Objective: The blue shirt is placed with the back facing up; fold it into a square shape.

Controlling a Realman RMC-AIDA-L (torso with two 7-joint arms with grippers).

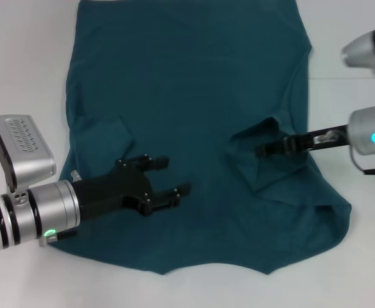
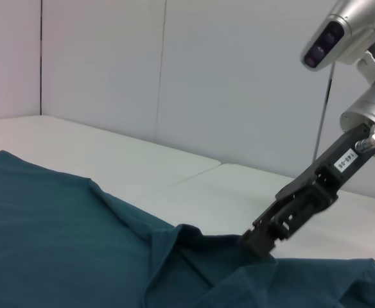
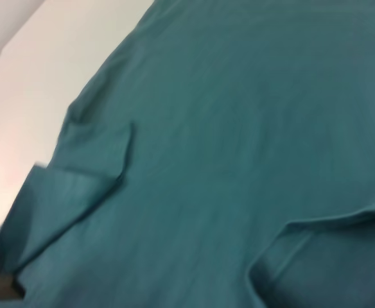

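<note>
Left gripper (image 1: 165, 177) hovers over near-left of blue shirt (image 1: 194, 90), jaws spread wide, holding nothing. Right gripper (image 1: 264, 149) sits at a raised fold on the shirt's right side; jaw state unclear. Shirt's long axis runs near-to-far on white table (image 1: 20, 77); bare margins both sides.

A small white label (image 2: 346, 158) on the right arm bears unreadable characters.

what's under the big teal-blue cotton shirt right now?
Only white tabletop shows around the teal-blue cotton shirt; whatever lies beneath is covered. Above it: open left gripper, and right gripper at a raised fold.
</note>
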